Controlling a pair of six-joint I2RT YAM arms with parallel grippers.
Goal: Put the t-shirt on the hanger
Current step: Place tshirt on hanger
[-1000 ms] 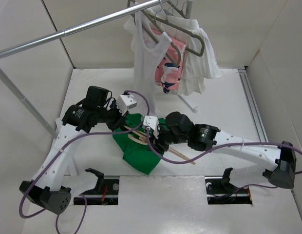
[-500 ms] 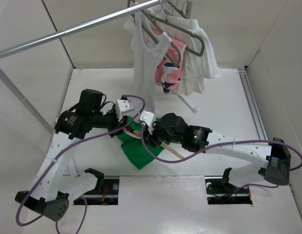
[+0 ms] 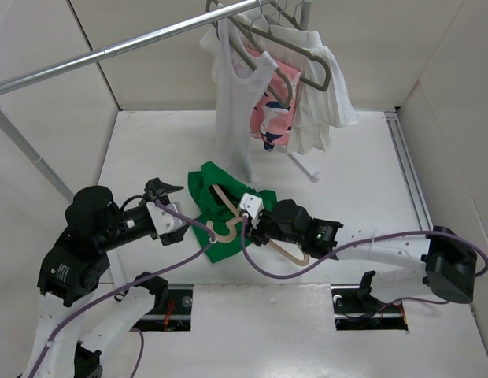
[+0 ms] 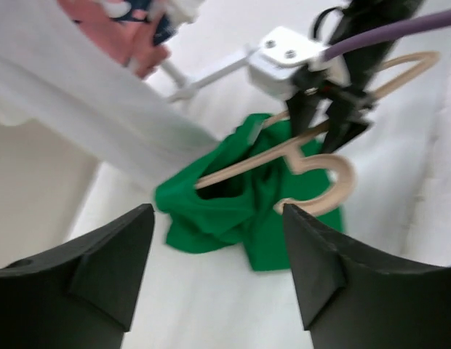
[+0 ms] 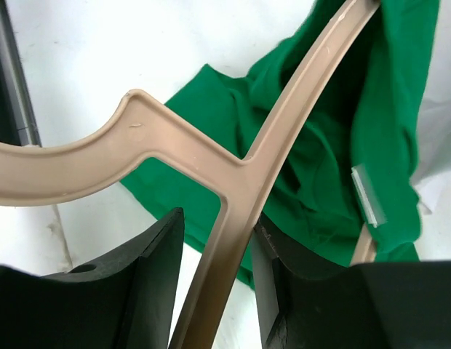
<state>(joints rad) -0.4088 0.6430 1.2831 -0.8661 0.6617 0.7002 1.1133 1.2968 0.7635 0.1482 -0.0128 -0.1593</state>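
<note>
The bright green t-shirt (image 3: 203,186) lies bunched on the white table, with its white neck label (image 5: 367,196) showing. The beige hanger (image 3: 290,250) is tilted over it. One hanger arm runs into the shirt's opening (image 4: 233,211) and the hook (image 3: 222,231) points left. My right gripper (image 3: 256,224) is shut on the hanger (image 5: 247,167) just below the hook's base. My left gripper (image 3: 175,211) stands open and empty, left of the shirt and clear of it.
A metal rail (image 3: 149,35) crosses the back, carrying a white tank top (image 3: 232,102), a pink patterned garment (image 3: 271,118) and grey-brown hangers (image 3: 307,67). The rack's foot (image 3: 303,167) rests on the table behind the shirt. White walls close in both sides.
My left gripper has opened, let go of the t-shirt and drawn back to the left. The right gripper has kept the hanger and shifted slightly toward the near edge.
</note>
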